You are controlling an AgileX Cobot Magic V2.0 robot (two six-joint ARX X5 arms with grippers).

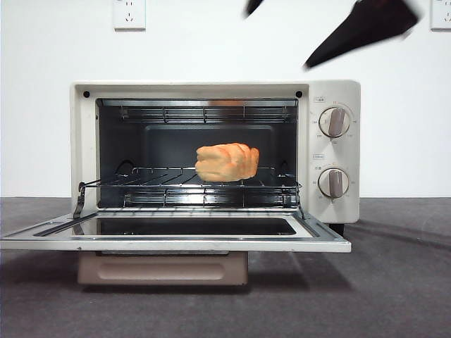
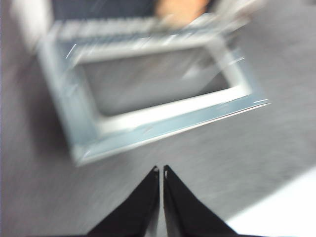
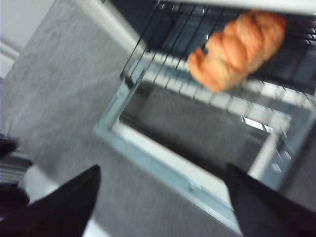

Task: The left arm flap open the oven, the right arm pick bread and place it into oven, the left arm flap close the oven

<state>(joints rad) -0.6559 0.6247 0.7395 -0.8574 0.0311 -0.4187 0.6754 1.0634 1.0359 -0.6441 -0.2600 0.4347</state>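
Cream-white toaster oven (image 1: 215, 151) with its glass door (image 1: 176, 236) folded down flat toward 6 o'clock; two beige knobs (image 1: 334, 121) occupy the panel at 3 o'clock. The golden-orange lumpy bread (image 1: 227, 162) rests on the wire rack (image 1: 162, 179) inside the cavity. The right gripper (image 3: 163, 197), jaws spread wide, hangs above the open door. The left gripper (image 2: 161, 170), jaws pressed together, hovers over the grey tabletop (image 1: 394, 282) short of the door's edge.

Right wrist view. The bread (image 3: 239, 49) lies on the wire rack (image 3: 168, 59) inside the oven (image 3: 148, 34). The glass door (image 3: 197, 148) is folded down flat over the grey table (image 3: 59, 98). The right gripper (image 3: 163, 197), jaws spread wide and empty, is above the door's outer edge.
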